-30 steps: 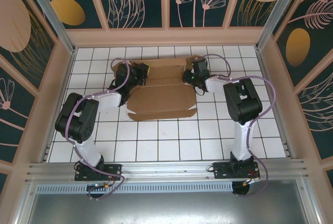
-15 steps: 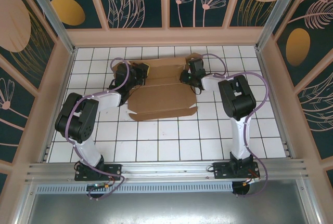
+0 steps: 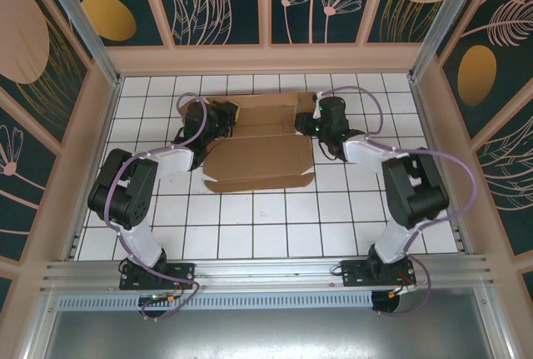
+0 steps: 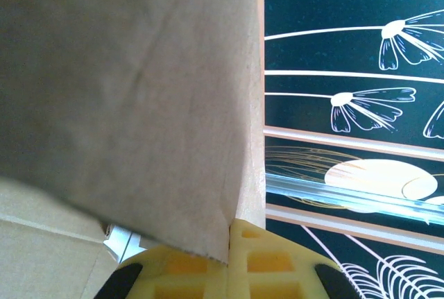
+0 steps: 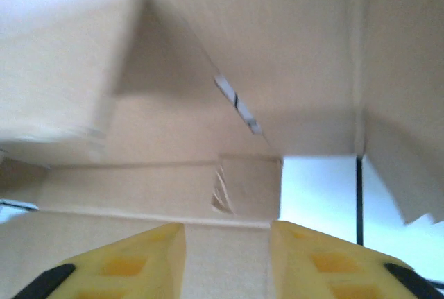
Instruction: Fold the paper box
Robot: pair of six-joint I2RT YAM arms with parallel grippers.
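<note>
Beside the paper box (image 3: 258, 159), left gripper (image 3: 228, 115) pinches its left end; right gripper (image 3: 303, 122) (fingers parted, empty) faces the right end.

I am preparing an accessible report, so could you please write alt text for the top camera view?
A brown cardboard box, mostly flat, lies on a white tiled table. The robot's left hand is at its far left corner, the right hand at its far right corner. Dark flower-patterned walls surround the table.
</note>
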